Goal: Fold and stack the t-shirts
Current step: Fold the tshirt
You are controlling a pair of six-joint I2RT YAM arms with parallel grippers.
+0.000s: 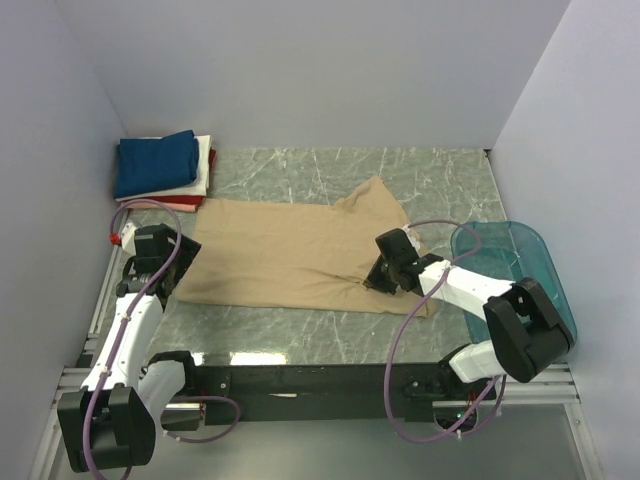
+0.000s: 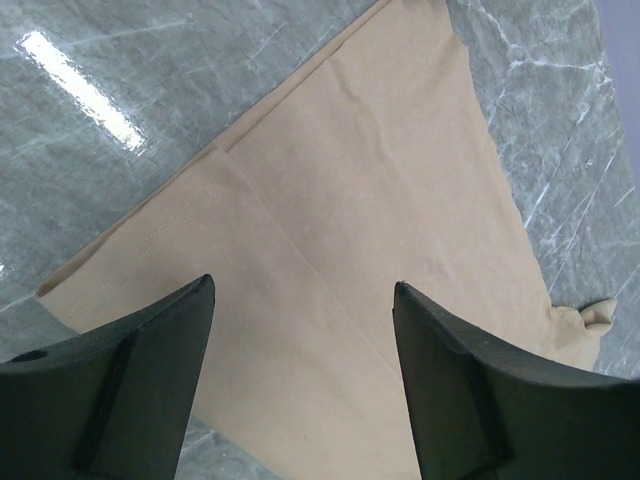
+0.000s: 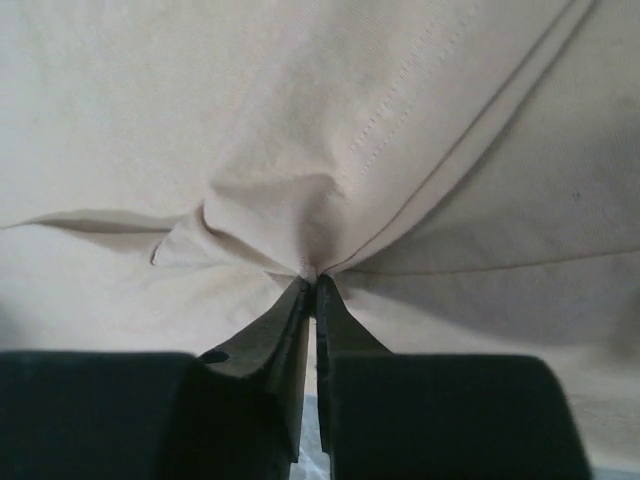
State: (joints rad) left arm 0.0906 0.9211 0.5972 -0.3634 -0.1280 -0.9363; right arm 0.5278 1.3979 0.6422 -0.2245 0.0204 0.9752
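Tan t-shirt is what we've got here, spread mostly flat across the middle of the grey marble table, with one sleeve poking toward the back. Our right gripper is down on the shirt's right part near the front edge. In its wrist view the fingers are pinched nearly together on a little puckered peak of tan cloth, with creases fanning out from that spot.

Our left gripper hangs over the shirt's left end. From its own camera the fingers are spread wide with nothing held, just flat cloth and a stitched hem below. They don't touch the fabric.

Off in the back left corner sits the stack of folded shirts: navy on top, white and red underneath. The teal plastic tub is on the right side, just beside the right arm.
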